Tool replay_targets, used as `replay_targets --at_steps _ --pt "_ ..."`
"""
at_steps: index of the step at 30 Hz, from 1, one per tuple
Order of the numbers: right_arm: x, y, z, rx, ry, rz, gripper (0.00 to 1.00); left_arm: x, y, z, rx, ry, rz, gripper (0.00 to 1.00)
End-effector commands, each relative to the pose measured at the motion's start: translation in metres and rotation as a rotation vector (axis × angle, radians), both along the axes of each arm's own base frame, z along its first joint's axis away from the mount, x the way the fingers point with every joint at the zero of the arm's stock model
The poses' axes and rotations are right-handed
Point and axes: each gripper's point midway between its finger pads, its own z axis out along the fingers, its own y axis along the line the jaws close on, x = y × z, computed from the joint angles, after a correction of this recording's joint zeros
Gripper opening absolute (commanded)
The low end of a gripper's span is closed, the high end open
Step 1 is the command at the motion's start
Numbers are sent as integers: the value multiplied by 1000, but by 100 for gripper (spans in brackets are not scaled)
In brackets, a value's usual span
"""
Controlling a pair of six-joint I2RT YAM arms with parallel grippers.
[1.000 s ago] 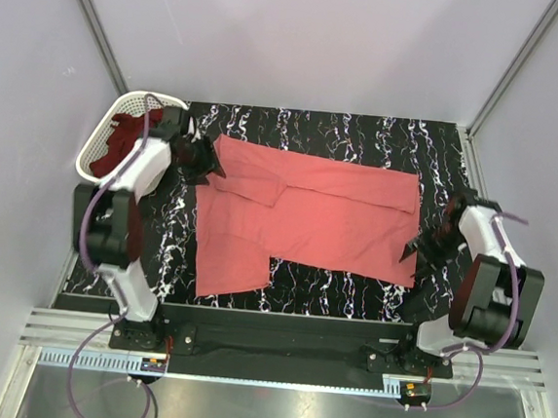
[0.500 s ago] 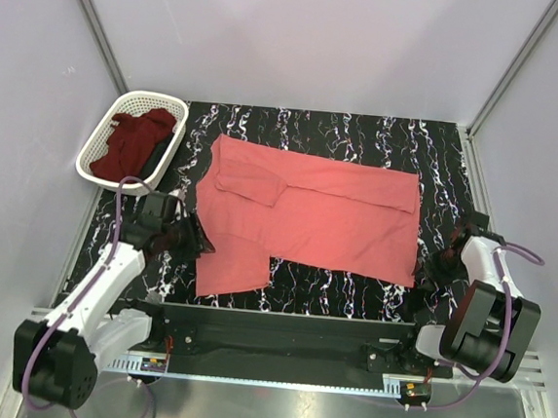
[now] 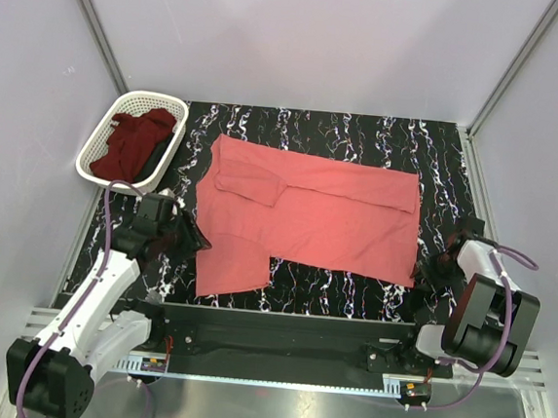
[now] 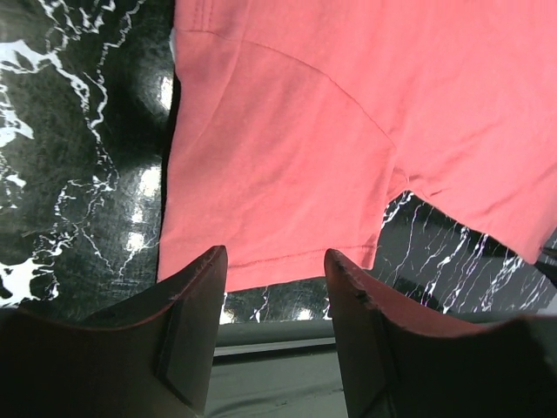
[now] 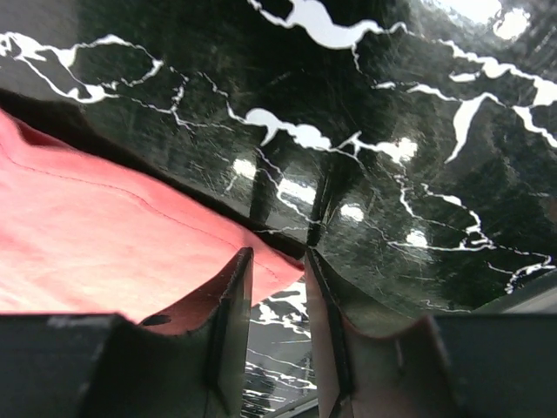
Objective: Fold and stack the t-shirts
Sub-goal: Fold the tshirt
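A salmon-pink t-shirt lies spread flat on the black marbled table, one sleeve folded in at the back left. A dark maroon t-shirt is crumpled in the white basket. My left gripper is open and empty beside the shirt's near-left sleeve; in the left wrist view that sleeve lies just beyond the fingertips. My right gripper sits low at the shirt's near-right corner. In the right wrist view its jaws stand slightly apart, with the shirt's corner showing in the gap.
The basket stands at the table's back-left corner. The table's near edge and a metal rail run along the front. Grey walls close in the left, right and back sides.
My left arm has swung from the back left by the basket to the shirt's near-left sleeve. My right gripper has drawn in toward the shirt's near-right corner.
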Motion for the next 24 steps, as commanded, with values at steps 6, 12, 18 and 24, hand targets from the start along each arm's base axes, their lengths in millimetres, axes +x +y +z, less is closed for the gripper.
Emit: replay_targets --at_steps 6,12,18,24 --pt "-7 -1 4 -19 -11 -21 43 10 4 14 16 -12 51 54" --pt "-1 -1 -15 -1 10 -27 43 9 3 3 1 26 86 54" --pt "5 -5 -24 -2 30 -41 25 9 1 3 -8 41 80 61" --pt "-2 -5 -16 -10 46 -47 7 -2 -4 -19 -58 109 121 59"
